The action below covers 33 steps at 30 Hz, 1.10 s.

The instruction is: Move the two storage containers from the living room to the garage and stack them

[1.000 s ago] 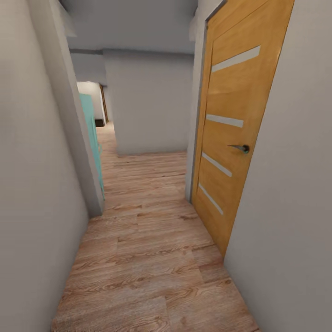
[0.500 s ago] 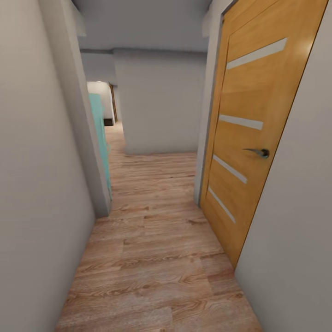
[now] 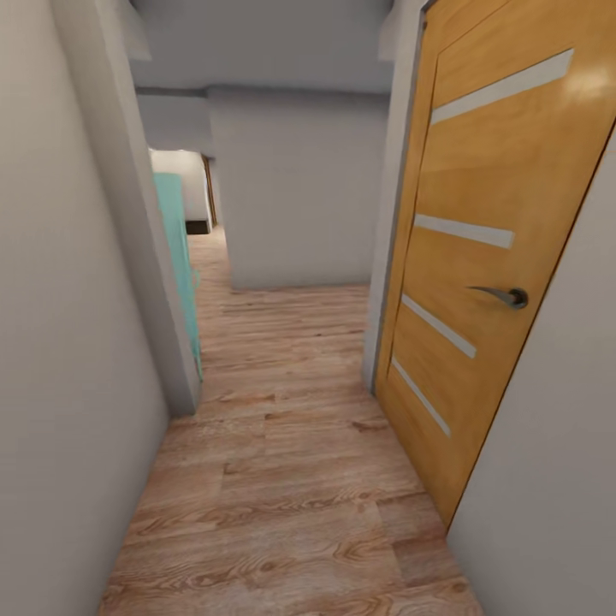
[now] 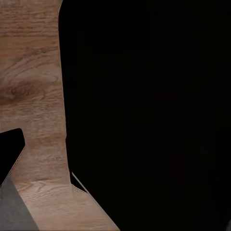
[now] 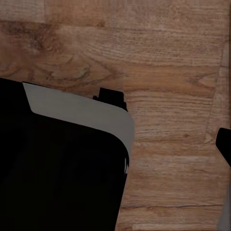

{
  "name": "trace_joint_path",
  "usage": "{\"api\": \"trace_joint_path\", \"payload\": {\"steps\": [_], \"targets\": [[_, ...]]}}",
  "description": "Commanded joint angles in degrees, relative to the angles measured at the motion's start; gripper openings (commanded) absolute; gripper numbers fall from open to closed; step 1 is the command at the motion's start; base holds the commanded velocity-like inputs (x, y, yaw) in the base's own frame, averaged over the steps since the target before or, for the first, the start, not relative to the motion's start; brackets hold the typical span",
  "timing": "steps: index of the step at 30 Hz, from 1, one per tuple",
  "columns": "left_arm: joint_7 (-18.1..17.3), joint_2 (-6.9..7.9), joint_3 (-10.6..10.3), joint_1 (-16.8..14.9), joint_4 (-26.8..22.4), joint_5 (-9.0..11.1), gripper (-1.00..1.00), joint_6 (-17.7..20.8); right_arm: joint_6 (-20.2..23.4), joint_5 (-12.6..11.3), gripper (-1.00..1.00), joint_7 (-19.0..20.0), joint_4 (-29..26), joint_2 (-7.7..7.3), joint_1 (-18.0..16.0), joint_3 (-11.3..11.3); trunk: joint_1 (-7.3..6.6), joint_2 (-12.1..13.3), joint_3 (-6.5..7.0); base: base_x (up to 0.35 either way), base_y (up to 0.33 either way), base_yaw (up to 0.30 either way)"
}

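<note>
— Wood planks (image 3: 282, 479) run the length of a narrow hallway, pale grey walls (image 3: 60, 342) close on either side. At the right of the frame stands an orange-brown door (image 3: 479, 282) with pale inset strips and a metal lever handle (image 3: 505, 296). A teal panel (image 3: 177, 257) shows past the wall corner at centre left.

— And the two storage containers?

— Not to be seen here. This is plank flooring, not garage concrete, so I judge the robot is on its way between rooms; whether it is fetching or carrying I cannot say.

— The pincers, wide or narrow?

— I cannot tell for either arm. The left wrist view gives mostly a black mass (image 4: 144, 110) over a strip of planks, with a dark corner at the lower left. The right wrist view gives a black body with a pale grey rim (image 5: 82, 113) over more planks. No fingers that I can make out.

— How should this stretch be driven?

— Down the middle, I would say. The corridor is tight: the wall corner at the left and the door frame at the right pinch the passage ahead, and a grey wall (image 3: 291, 197) closes the far end, so a turn is coming. Slow, with arms tucked, seems wise.
</note>
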Motion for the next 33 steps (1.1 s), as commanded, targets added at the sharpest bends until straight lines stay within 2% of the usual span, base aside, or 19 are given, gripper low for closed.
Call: {"api": "trace_joint_path", "payload": {"steps": [1, 19, 33], "targets": [[-0.1, 0.0, 0.1, 0.0, 0.0, 0.0, 1.0, 0.0, -0.3, -0.5, 1.0, 0.0, 0.2, 0.04, -0.1, 0.5, 0.03, 0.0, -0.05, 0.323, 0.0, 0.0], [-0.1, -0.03, 0.1, 0.0, 0.0, 0.0, 1.0, 0.0, -0.2, -0.5, 1.0, 0.0, 0.2, 0.1, -0.1, 0.5, 0.03, 0.0, -0.05, 0.322, 0.0, 0.003], [-0.1, -0.03, 0.1, 0.0, 0.0, 0.1, 1.0, 0.0, -0.2, -0.5, 1.0, 0.0, 0.2, 0.04, -0.1, 0.5, 0.03, 0.0, -0.05, 0.312, 0.0, 0.225]]}}
